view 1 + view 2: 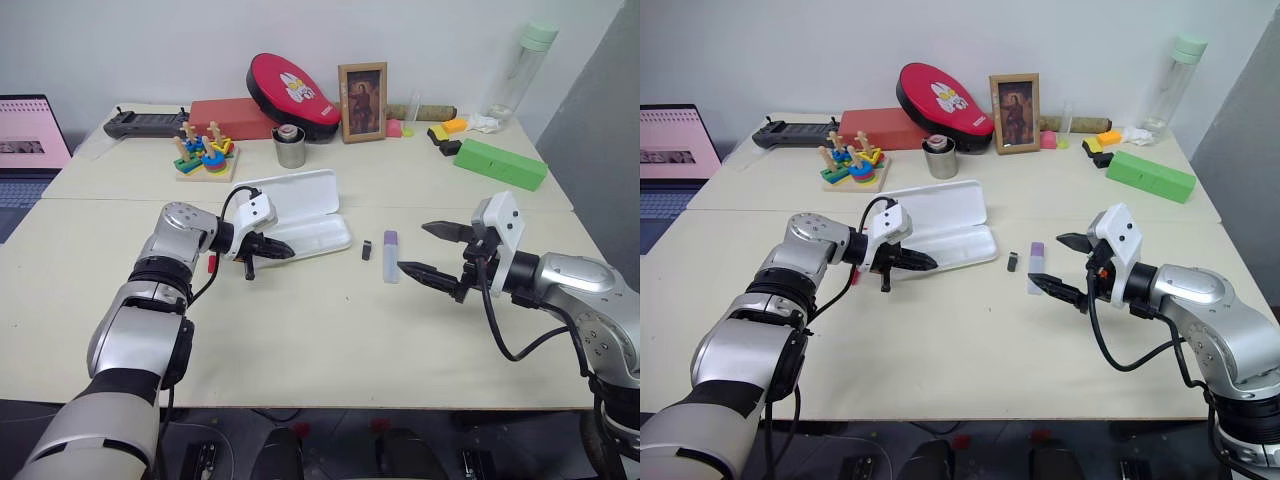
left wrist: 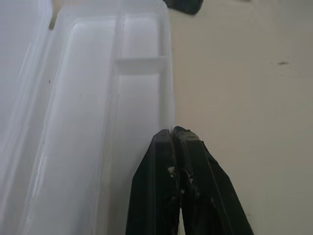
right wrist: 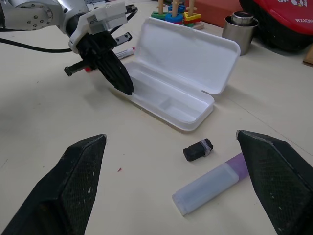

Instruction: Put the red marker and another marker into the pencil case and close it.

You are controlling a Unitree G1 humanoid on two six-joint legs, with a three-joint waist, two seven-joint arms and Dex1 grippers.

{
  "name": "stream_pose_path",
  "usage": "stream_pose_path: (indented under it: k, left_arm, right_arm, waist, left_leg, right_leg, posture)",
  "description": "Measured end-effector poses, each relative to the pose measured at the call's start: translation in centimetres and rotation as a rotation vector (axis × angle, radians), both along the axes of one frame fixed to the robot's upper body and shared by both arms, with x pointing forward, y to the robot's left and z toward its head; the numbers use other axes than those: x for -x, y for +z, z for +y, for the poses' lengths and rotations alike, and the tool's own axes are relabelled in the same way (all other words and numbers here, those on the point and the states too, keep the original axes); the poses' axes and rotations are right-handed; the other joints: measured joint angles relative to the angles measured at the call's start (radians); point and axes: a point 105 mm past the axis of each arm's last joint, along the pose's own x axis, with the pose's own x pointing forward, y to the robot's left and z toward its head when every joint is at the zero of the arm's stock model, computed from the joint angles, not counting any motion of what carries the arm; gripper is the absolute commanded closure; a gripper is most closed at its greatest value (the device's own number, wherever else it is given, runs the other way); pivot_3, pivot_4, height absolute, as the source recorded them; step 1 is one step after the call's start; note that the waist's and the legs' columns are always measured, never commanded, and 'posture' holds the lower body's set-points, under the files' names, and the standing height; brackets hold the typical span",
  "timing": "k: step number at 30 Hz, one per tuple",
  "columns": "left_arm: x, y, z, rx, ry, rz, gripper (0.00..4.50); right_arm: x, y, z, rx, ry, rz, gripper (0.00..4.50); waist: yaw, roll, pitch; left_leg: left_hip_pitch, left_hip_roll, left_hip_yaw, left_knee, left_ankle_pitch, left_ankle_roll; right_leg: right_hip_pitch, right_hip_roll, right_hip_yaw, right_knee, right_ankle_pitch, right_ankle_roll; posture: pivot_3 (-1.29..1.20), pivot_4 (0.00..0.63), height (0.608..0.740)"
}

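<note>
Landmark: pencil case (image 1: 300,215), lid open, tray empty. Nearest, right gripper (image 1: 432,250) spread wide, holding nothing, just right of purple-capped marker (image 1: 390,256), which lies right of case. Left gripper (image 1: 283,250) pinched shut, empty, over case's near edge. Red marker (image 3: 119,53) lies behind it, left of case.
</note>
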Motion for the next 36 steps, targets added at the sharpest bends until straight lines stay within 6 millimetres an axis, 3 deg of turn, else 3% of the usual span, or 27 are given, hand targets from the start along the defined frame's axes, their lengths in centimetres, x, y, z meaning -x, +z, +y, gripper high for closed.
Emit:
stream_pose_path:
  k: [7, 17, 26, 36]
  left_arm:
    - [2.9, -0.7, 1.3, -0.051, -0.097, 0.051, 4.46]
    - [6.0, -2.2, 0.1, -0.064, -0.168, 0.106, 4.46]
    - [6.8, -2.4, 0.1, -0.061, -0.156, 0.114, 4.46]
    - [6.9, -2.3, 0.9, -0.11, -0.164, 0.095, 4.46]
  right_arm:
    - [0.2, 0.0, -0.1, -0.013, 0.006, 0.007, 0.0]
    - [0.4, -0.3, -0.3, -0.017, -0.002, 0.02, 0.0]
    - [2.0, -0.8, 0.1, 0.03, 0.078, 0.064, 0.0]
    - [2.1, -1.0, 0.2, 0.036, 0.087, 0.07, 0.0]
  waist:
    - [-0.005, 0.0, 0.0]
    - [0.0, 0.0, 0.0]
    - [0.003, 0.0, 0.0]
    - [0.003, 0.0, 0.0]
  left_leg:
    - [0.0, 0.0, 0.0, 0.0, 0.0, 0.0]
    - [0.001, 0.0, -0.001, 0.001, 0.0, 0.0]
    - [0.001, 0.0, -0.001, 0.001, 0.0, 0.0]
    - [0.003, 0.0, -0.001, 0.001, 0.0, 0.0]
  right_leg:
    - [0.0, 0.0, 0.0, 0.0, 0.0, 0.0]
    - [0.002, 0.0, 0.0, 0.0, 0.0, 0.0]
    - [0.002, 0.0, 0.0, 0.0, 0.0, 0.0]
    - [0.003, 0.0, 0.0, 0.0, 0.0, 0.0]
  posture:
    - [0.0, 0.15, 0.74]
    - [0.0, 0.15, 0.74]
    - [0.0, 0.15, 0.74]
    - [0.0, 0.15, 0.74]
